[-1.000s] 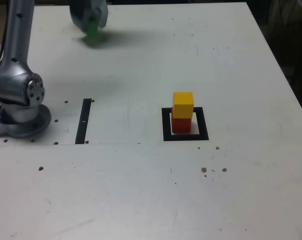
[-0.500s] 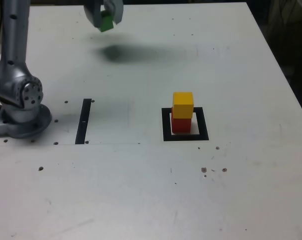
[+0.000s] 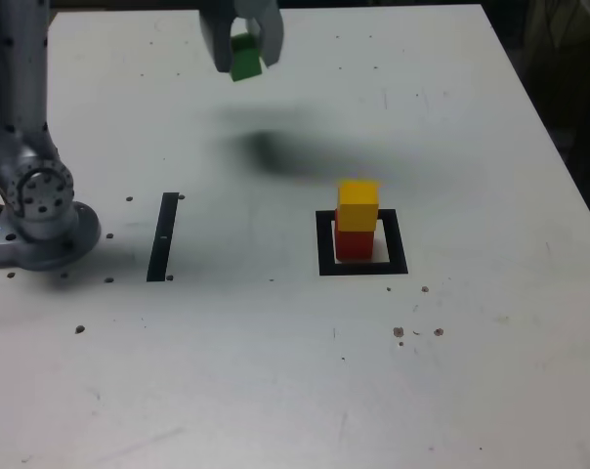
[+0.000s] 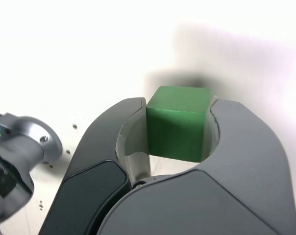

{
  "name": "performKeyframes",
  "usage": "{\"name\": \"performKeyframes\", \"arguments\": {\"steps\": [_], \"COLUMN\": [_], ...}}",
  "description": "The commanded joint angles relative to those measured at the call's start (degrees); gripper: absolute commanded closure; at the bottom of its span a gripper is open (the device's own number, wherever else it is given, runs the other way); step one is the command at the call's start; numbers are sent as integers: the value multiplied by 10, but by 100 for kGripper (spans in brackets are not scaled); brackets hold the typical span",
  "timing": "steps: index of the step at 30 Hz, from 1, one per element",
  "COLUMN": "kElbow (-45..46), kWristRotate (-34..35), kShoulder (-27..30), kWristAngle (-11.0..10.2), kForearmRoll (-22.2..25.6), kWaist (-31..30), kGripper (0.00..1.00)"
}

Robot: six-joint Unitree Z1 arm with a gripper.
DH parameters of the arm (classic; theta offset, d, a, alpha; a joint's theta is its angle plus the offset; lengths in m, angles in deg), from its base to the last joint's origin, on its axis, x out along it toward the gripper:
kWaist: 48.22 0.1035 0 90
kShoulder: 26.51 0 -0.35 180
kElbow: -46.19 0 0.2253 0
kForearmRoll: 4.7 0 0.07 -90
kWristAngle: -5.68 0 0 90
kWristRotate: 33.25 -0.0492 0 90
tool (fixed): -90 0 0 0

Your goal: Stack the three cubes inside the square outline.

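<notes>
Fingers [image 4: 238, 142] of the gripper [image 3: 240, 41] are clamped on the green cube [image 4: 178, 122], one dark curved finger pressing each side of it. In the wrist view the cube fills the gap between them, its top face and one side face showing, with a blurred grey shadow on the pale surface behind it. The exterior view places the gripper at the upper edge of the frame, a little left of centre, with the green cube [image 3: 245, 57] held in the air, clear of the white table [image 3: 471, 371]. A soft dark shadow lies on the table below and to the right of it.

Lower and further right, near the middle of the exterior view, sits the square outline [image 3: 324, 244], a thick black frame with a pale centre. Inside it the red cube [image 3: 352, 243] rests on the table, and the yellow cube [image 3: 358, 204] sits on top of the red one, set slightly toward the right. The held green cube is well apart from this stack, up and to the left of it.

At the left edge of the exterior view stands the silver arm base [image 3: 39, 210], its column rising out of the frame. Between the base and the outline lies a thin black strip [image 3: 163, 236], running up and down the picture. Small dark holes and specks dot the table.
</notes>
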Motion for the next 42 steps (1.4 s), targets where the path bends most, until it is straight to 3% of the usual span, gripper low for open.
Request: {"name": "performKeyframes", "arguments": {"steps": [1,14,24,42], "kElbow": [3,-39,-105,-153], "kWristRotate": [15,90,124,156], "kShoulder": [8,11,-26,-76], "kWristAngle": [1,15,33,38], "kForearmRoll": [7,68,103,104], "kWaist": [-24,-174,-262,-330], "kGripper": [70,71,71,71]}}
